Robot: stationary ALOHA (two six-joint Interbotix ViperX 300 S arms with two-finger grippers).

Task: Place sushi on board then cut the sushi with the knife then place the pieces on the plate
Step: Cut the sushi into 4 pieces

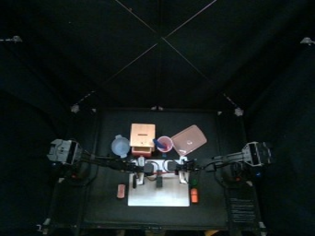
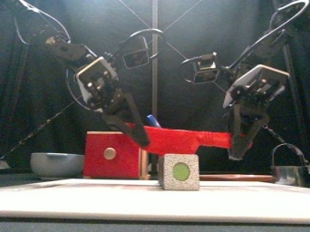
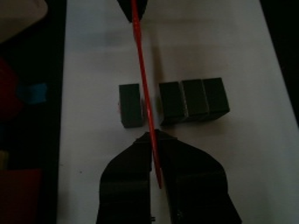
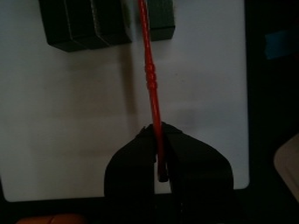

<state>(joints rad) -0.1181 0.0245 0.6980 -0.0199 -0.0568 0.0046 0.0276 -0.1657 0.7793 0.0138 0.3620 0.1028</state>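
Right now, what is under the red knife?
The sushi roll on the white board; the red knife runs over the gap beside one split-off block. The strip beneath the blade is covered.

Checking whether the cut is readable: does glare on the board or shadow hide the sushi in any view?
Top view: the board is a bright patch on a dark table, the box, bowl, cup and tray also readable. Left wrist view: no glare, dark sushi clear against the board, knife a thin red line. Right wrist view: the same. Front view: sushi end-on and well lit.
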